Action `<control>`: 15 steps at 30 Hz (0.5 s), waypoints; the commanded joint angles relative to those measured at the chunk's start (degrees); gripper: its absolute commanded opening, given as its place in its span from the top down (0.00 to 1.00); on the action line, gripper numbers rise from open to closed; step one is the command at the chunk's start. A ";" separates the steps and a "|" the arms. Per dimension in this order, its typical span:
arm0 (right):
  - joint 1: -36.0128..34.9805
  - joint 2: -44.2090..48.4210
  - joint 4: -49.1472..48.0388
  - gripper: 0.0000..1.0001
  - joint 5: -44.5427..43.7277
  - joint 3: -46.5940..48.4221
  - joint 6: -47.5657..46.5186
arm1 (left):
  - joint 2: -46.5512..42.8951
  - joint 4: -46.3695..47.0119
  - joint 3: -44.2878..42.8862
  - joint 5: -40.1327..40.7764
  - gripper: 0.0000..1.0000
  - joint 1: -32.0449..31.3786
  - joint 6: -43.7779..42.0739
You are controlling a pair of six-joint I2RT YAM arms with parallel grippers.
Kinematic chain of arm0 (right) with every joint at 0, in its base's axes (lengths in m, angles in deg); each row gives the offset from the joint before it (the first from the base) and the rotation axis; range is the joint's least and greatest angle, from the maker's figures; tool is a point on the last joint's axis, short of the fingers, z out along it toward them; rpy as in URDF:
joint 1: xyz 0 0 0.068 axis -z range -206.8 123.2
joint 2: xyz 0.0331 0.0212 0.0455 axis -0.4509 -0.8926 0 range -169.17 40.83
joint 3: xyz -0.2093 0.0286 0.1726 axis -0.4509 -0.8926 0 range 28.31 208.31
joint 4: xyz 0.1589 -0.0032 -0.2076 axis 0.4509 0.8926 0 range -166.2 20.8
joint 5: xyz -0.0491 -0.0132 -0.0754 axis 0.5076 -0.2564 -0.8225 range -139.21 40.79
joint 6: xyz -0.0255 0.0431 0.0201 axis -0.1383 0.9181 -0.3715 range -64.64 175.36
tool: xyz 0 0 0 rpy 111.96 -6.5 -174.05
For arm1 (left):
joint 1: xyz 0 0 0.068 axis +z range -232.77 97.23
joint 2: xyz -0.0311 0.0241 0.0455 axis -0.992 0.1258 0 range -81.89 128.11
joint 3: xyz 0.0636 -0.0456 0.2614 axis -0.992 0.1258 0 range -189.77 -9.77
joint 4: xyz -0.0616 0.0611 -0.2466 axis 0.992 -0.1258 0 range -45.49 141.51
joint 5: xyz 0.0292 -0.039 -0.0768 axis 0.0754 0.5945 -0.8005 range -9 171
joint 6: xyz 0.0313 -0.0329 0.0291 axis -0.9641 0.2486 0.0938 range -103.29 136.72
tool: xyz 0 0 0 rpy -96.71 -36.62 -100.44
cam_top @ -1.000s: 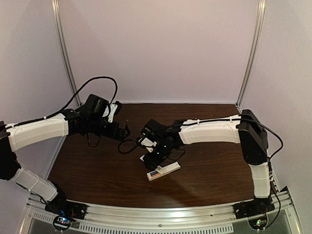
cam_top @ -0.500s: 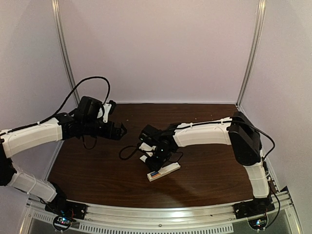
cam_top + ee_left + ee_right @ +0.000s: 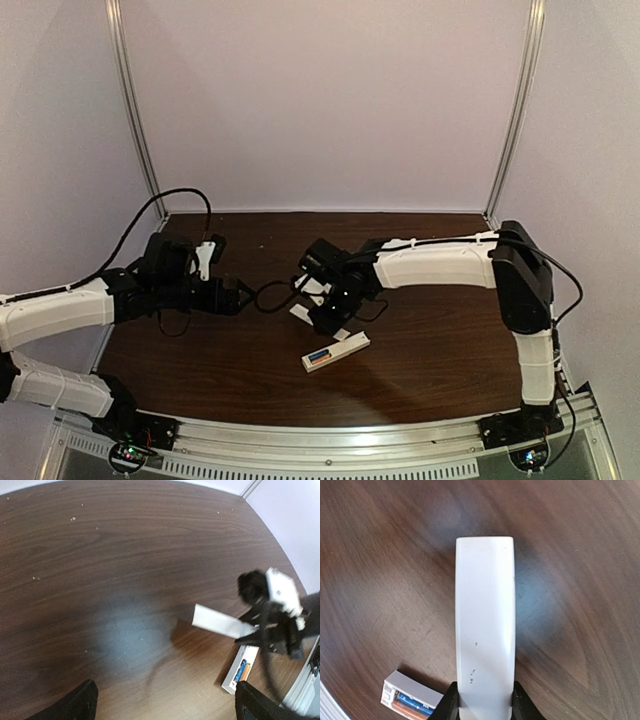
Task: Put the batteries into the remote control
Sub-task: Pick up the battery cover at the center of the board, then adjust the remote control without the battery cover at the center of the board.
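The remote control (image 3: 337, 352) lies flat on the dark table with its compartment uncovered. The batteries (image 3: 318, 356), one blue and one orange, sit side by side inside it, also visible in the left wrist view (image 3: 242, 670) and the right wrist view (image 3: 412, 704). My right gripper (image 3: 484, 703) is shut on the middle of the thin white cover strip (image 3: 484, 620), which it holds above the table just beyond the remote (image 3: 407, 692). My left gripper (image 3: 167, 707) stands wide open and empty, well to the left of the remote (image 3: 239, 670) and the strip (image 3: 220, 622).
Black cables hang by the right gripper (image 3: 325, 308) and trail between the two arms. The left gripper (image 3: 240, 292) hovers over the left half of the table (image 3: 220, 370). Walls close in the far and side edges.
My right gripper has shut on the cover strip and moved away from the remote. The left arm has drawn back to the left and lower.
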 commanded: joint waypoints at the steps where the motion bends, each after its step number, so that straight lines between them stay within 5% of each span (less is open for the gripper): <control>1: 3.28 7.57 -2.92 0.82 0.46 -2.99 -0.66 | -1.21 5.99 5.80 -4.21 0.02 -1.75 1.61; 9: 8.19 8.96 -4.69 0.84 4.58 -8.40 -4.12 | 4.18 6.81 7.63 1.22 0.03 -15.92 4.76; 15: 8.85 7.08 -6.14 0.87 6.84 -10.38 -4.84 | 7.06 16.54 9.47 -4.38 0.03 -21.98 5.14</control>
